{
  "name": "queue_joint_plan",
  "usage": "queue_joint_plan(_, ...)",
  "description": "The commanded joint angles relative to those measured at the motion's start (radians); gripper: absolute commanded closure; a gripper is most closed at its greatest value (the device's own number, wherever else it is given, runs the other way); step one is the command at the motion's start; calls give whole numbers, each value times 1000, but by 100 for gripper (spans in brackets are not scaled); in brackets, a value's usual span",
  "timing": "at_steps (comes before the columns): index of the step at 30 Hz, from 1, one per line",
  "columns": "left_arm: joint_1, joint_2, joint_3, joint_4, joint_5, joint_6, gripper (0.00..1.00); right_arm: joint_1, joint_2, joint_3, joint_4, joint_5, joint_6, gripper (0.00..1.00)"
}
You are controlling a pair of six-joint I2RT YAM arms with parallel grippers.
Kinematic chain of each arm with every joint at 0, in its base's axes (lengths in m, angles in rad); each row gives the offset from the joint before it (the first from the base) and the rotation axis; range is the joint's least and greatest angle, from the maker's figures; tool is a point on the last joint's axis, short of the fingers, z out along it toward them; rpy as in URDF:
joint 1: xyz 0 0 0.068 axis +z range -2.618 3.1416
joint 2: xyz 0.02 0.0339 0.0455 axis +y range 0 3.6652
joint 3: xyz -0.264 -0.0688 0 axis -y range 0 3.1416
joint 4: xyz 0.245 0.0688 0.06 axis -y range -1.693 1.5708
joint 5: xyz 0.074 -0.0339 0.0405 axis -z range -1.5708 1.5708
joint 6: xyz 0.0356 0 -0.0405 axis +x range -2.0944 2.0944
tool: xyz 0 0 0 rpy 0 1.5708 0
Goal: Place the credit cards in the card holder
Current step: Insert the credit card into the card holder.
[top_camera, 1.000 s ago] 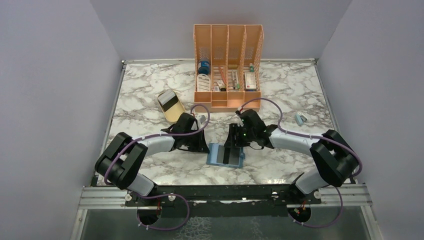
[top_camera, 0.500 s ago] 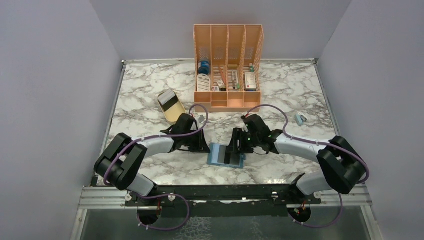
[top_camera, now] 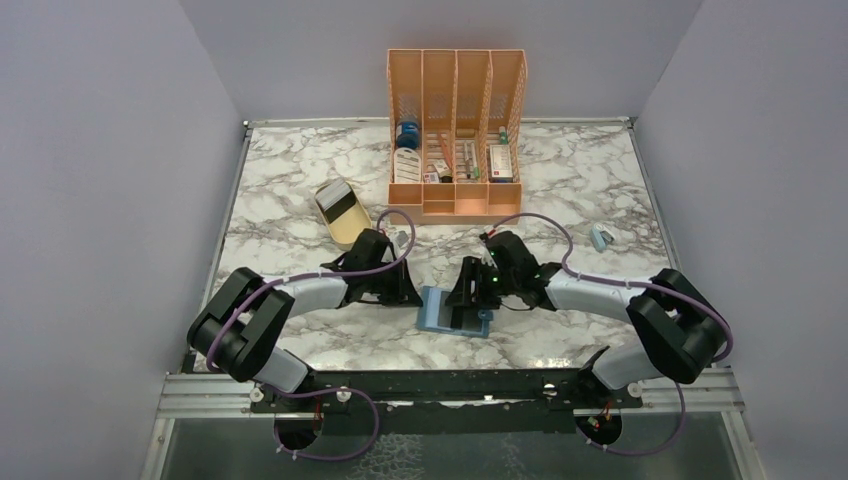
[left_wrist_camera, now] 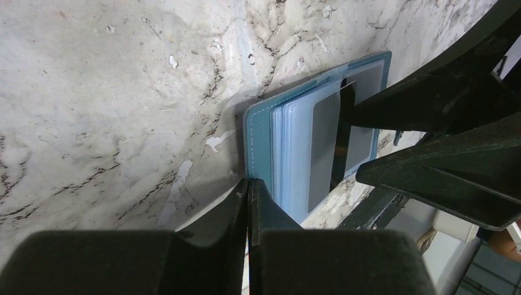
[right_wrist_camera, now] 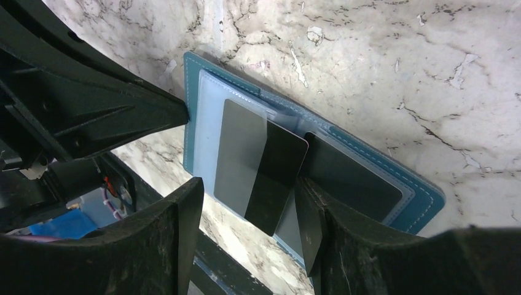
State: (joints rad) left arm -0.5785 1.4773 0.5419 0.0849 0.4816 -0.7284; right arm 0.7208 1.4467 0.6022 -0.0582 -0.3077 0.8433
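Wrist views, unlike top, show right pincer [right_wrist_camera: 249,184] apart around 1 credit card [right_wrist_camera: 279,169]; left pincer [left_wrist_camera: 249,187] together.

Setting: robot test cell, lab-type. Evidence: left arm [top_camera: 300,292] and right arm [top_camera: 590,290] bolted to a metal rail [top_camera: 450,392] at the edge of a marble-pattern table [top_camera: 580,180]; plain lilac walls [top_camera: 100,150] box it on three sides; purple cables [top_camera: 530,214] run exposed.

No writing can be read anywhere here. The cards [right_wrist_camera: 276,178] show blank faces. Labels on the boxes [top_camera: 499,162] in the orange organiser [top_camera: 456,75] are too small to read.
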Motion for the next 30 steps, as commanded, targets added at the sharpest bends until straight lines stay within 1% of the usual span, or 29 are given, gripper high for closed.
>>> queue_joint_plan(1, -12, -20, -13, 55, 23, -35, 94, 9, 18, -29, 61, -40, 45, 44)
queue_joint_plan(10, -30, -17, -28, 96, 14, -75, 95, 9, 18, -55, 146, -93, 73, 44)
queue_joint_plan(16, -42, -33, -31, 99, 0, -101, 95, 9, 14, -67, 159, -108, 84, 44)
queue_joint_plan(21, -52, -42, -39, 101, -27, -123, 95, 9, 0, -82, 171, -107, 85, 50)
queue_joint_plan(23, -53, -53, -45, 102, -43, -133, 93, 9, 0, -74, 138, -86, 67, 51)
queue_joint_plan(25, -54, -83, -48, 88, -77, -134, 87, 9, -4, -62, 92, -60, 45, 53)
queue_joint_plan(27, -54, -124, -25, 24, -129, -101, 81, 9, -22, -56, 53, -34, 18, 56)
queue_joint_plan(30, -53, -178, 64, -132, -236, -1, 74, 9, -56, -54, 18, -19, -7, 59)
